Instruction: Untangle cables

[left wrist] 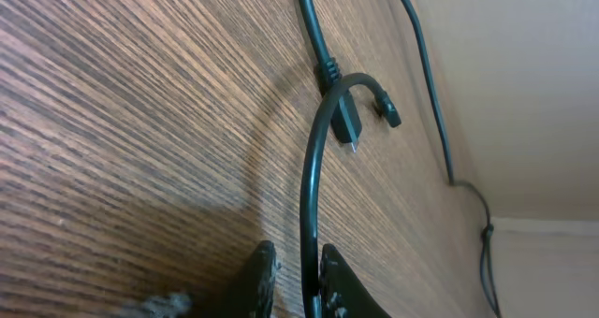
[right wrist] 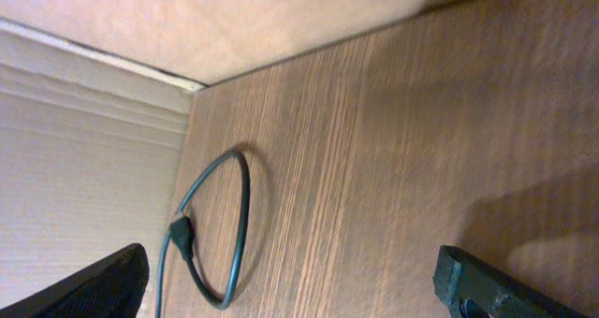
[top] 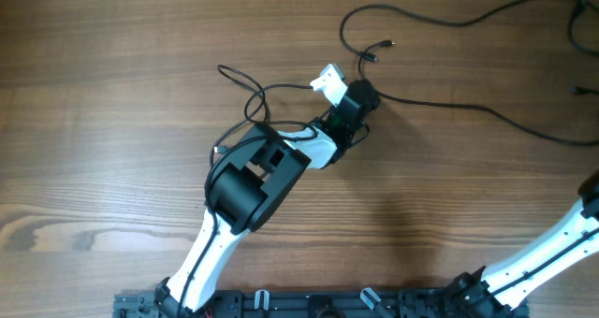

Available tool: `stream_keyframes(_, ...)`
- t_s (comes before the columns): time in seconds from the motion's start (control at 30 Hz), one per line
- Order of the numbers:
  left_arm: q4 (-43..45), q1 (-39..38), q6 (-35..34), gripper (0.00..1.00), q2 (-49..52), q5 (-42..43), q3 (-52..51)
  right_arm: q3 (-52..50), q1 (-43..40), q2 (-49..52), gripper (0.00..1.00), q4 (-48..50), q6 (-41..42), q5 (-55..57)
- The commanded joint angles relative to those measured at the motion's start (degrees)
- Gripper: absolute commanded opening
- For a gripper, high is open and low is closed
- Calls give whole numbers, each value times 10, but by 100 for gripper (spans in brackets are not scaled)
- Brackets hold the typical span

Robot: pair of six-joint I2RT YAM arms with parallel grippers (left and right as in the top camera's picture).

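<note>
Several thin black cables lie on the wooden table. One cable (top: pixel 449 22) loops across the far right, and another cable (top: pixel 487 112) runs right from my left gripper (top: pixel 367 93). A thinner cable loop (top: pixel 251 86) lies left of it. In the left wrist view my left gripper (left wrist: pixel 298 282) is part open around a cable (left wrist: pixel 308 187). That cable arches up to a small plug (left wrist: pixel 389 108), beside a silver-tipped plug (left wrist: pixel 344 123). My right gripper (right wrist: pixel 299 285) is wide open and empty. A cable loop (right wrist: pixel 239 215) with a plug lies ahead of it.
The right arm (top: pixel 552 243) enters from the lower right and its gripper is off the overhead frame. A beige wall (right wrist: pixel 84 159) stands beyond the table edge in the right wrist view. The black arm mounts (top: pixel 281 304) run along the front edge.
</note>
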Motion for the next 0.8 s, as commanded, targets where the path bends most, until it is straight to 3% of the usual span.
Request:
stream_keyframes(0.0, -31, -3, 67, 17, -31, 11, -12, -5, -21, 15, 100, 8, 0, -74)
stream_keyframes(0.13, -85, -3, 104, 4, -65, 10, -12, -5, -28, 12, 100, 10, 0, -101)
stream_keyframes(0.37, -139, -3, 149, 5, -133, 3, -12, -5, -26, -29, 100, 35, -36, -132)
stream_keyframes(0.47, -165, -3, 154, 18, -169, -15, -12, -5, -26, -56, 100, 31, -48, -151)
stream_keyframes(0.5, -171, -3, 174, 30, -182, -17, -12, -5, -26, -65, 100, 32, -50, -165)
stream_keyframes(0.53, -180, -3, 209, 56, -200, -17, -12, -5, -25, -72, 100, 32, -49, -179)
stream_keyframes(0.63, -236, -2, 241, 77, -243, -43, -12, -5, -15, -96, 100, 30, -62, -229)
stream_keyframes(0.67, -264, 0, 241, 93, -260, -57, -12, -5, -9, -106, 100, 24, -75, -241)
stream_keyframes(0.7, -291, 3, 241, 100, -275, -67, -12, -5, -3, -115, 100, 14, -89, -246)
stream_keyframes(0.77, -340, 14, 241, 100, -302, -68, -12, -5, 17, -139, 99, -24, -123, -247)
